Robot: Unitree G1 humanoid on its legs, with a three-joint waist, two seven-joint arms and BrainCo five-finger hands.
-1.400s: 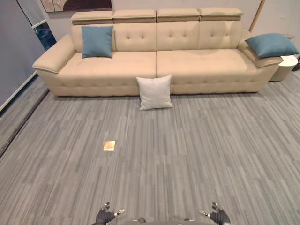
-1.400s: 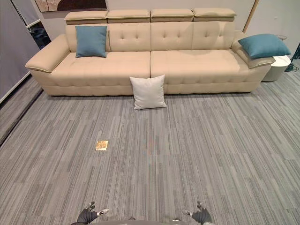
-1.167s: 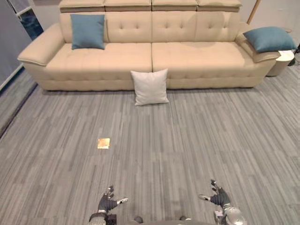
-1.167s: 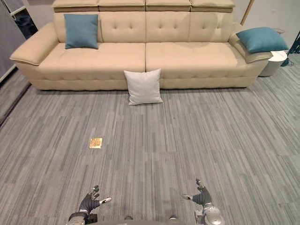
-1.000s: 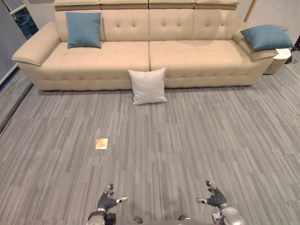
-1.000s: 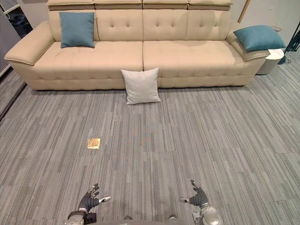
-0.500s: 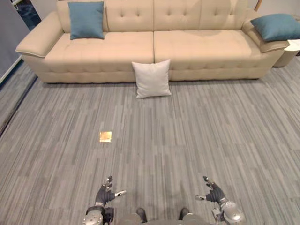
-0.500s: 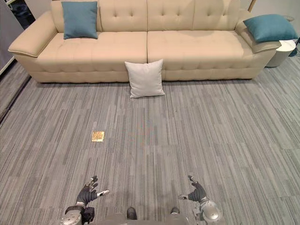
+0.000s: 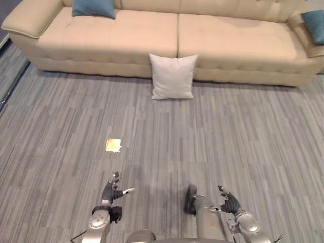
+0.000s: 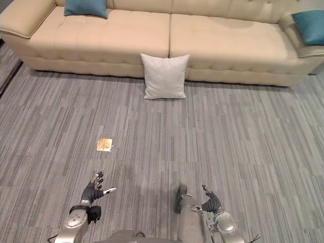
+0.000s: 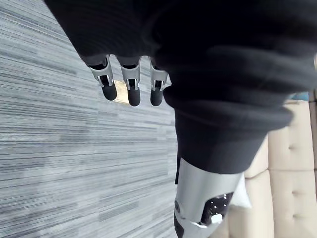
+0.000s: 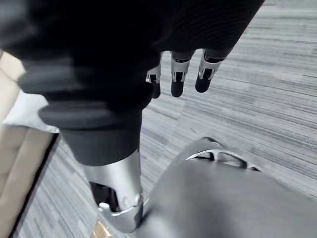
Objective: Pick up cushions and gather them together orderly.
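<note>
Hanging low over the grey floor (image 9: 243, 142), the left hand (image 9: 112, 192) and right hand (image 9: 229, 205) are empty, fingers loosely spread. Well ahead, the white cushion (image 9: 172, 76) leans against the sofa (image 9: 136, 40). It looks soft and light, so grip an upper corner. Beyond, a blue cushion (image 9: 93, 7) and a second blue cushion (image 9: 315, 24) rest on the sofa.

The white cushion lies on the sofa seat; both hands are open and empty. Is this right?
No: the white cushion stands on the floor against the sofa front, as the left eye view shows. The left hand and right hand are open and empty.
</note>
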